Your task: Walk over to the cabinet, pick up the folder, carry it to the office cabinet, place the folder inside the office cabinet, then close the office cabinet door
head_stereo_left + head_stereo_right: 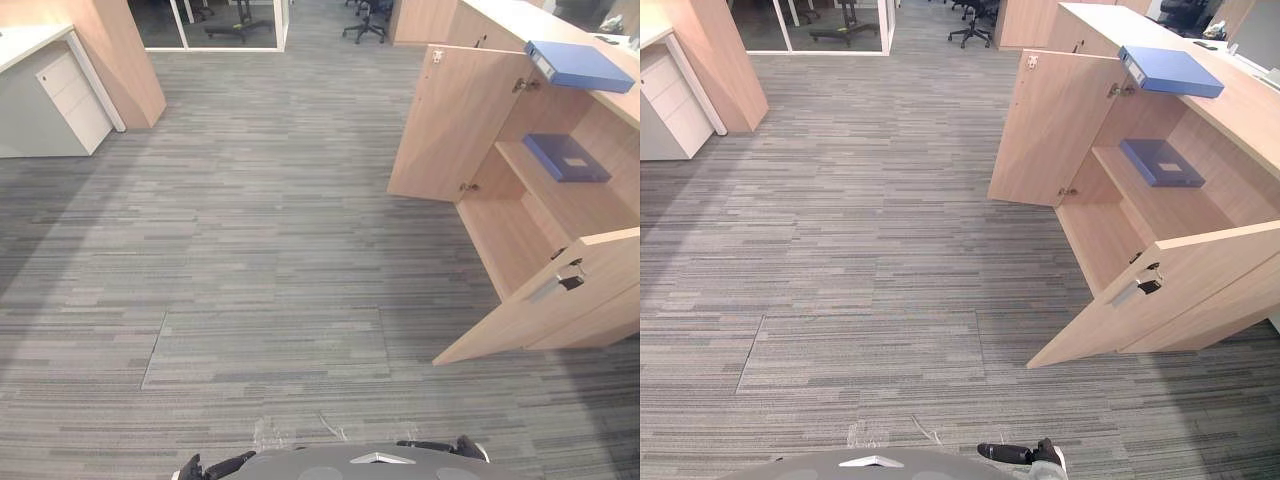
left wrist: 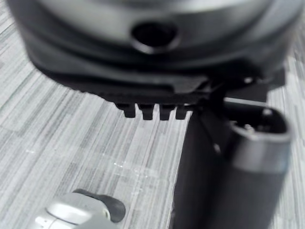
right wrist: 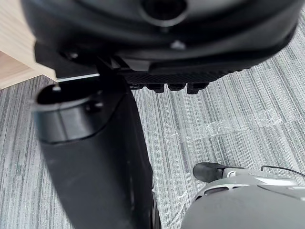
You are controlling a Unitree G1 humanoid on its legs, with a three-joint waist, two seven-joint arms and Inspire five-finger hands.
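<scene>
A blue folder (image 1: 580, 65) lies flat on top of the wooden cabinet (image 1: 625, 108) at the right. Both cabinet doors stand open: the far door (image 1: 455, 125) swings out toward the room and the near door (image 1: 560, 300) angles out over the carpet. A second blue folder (image 1: 1160, 162) lies on the shelf inside. My left hand (image 2: 152, 112) hangs over the carpet with relaxed fingers and holds nothing. My right hand (image 3: 167, 87) hangs the same way, empty, with a wooden edge beside it. The cabinet stands a few steps ahead to my right.
Grey striped carpet spreads ahead. A white drawer unit (image 1: 60, 100) and a wooden partition (image 1: 130, 60) stand at the far left. Office chairs (image 1: 365, 20) and a glass door (image 1: 215, 25) are at the back. The near door's handle (image 1: 560, 283) juts out.
</scene>
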